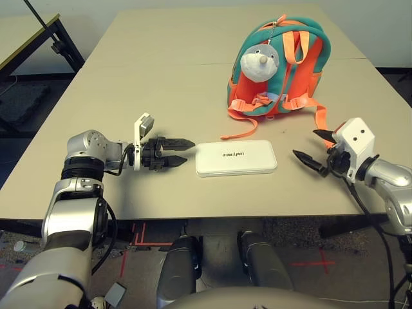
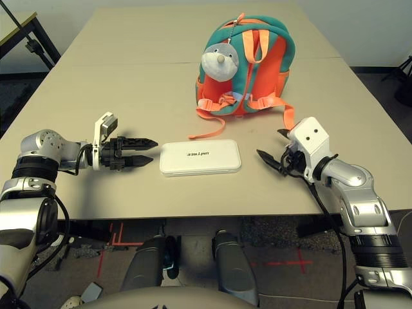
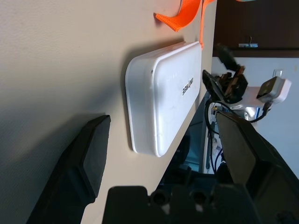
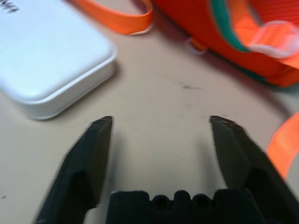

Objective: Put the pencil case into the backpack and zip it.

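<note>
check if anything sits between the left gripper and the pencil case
Nothing visible does. The left gripper, open, points at the near short end of the pencil case across bare table. The backpack and its orange strap lie beyond the case.

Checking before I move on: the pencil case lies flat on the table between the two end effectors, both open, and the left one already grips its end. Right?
Not quite. The left end effector is open but grips nothing; the left wrist view shows bare table between its fingers and the pencil case. The rest holds: the case lies flat between both, and the right end effector is open.
</note>
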You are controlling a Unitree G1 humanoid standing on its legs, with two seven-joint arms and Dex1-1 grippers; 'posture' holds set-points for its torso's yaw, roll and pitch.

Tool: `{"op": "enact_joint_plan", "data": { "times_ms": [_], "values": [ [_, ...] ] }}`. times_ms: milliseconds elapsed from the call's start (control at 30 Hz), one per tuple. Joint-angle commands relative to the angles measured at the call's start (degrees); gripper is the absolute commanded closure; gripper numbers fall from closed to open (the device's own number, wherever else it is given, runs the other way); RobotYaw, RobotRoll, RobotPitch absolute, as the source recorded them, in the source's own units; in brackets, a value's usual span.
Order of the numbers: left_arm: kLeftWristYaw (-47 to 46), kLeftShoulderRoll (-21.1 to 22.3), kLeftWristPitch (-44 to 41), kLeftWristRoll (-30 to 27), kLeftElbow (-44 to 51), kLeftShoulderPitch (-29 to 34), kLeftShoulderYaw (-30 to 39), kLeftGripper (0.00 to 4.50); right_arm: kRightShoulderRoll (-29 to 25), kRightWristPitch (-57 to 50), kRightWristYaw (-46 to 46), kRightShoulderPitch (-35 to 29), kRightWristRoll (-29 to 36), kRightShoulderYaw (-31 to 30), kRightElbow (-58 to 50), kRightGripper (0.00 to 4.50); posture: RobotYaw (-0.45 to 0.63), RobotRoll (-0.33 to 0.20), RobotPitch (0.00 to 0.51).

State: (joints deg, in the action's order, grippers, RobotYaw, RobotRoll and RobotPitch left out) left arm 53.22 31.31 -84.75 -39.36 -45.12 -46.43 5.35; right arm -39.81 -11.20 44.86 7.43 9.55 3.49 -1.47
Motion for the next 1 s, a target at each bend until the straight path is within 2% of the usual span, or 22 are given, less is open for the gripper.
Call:
{"op": "enact_joint_plan", "data": {
  "times_ms": [33,200,267,667,1000],
  "values": [
    [0.41,-0.56,0.68,1.93,-2.03,-0.46,-1.15,0.00,0.61,1.47,1.12,-0.56,-1.67,-3.26,0.23,1.81,-0.27,0.000,0.143],
    [1.45,-0.62,1.08,2.91,-2.42,-0.64,-1.62,0.00,3.18,2.20,0.49,1.24,-3.48,-6.93,1.82,3.83,-0.27,0.000,0.143],
    [1.78,-0.62,1.18,3.18,-2.49,-0.68,-1.70,0.00,3.97,2.48,0.17,2.09,-4.08,-7.67,2.73,4.49,-0.27,0.000,0.143],
    [3.38,-0.20,1.95,4.47,-2.69,-0.63,-2.24,0.00,8.41,5.75,-0.35,5.86,-6.64,-10.15,7.32,4.49,-0.26,0.000,0.143],
    [4.11,-0.39,2.24,5.27,-3.15,-0.81,-2.21,0.00,12.46,1.12,-1.77,6.17,-7.47,-12.70,2.01,4.49,-0.25,0.000,0.144]
  ]
}}
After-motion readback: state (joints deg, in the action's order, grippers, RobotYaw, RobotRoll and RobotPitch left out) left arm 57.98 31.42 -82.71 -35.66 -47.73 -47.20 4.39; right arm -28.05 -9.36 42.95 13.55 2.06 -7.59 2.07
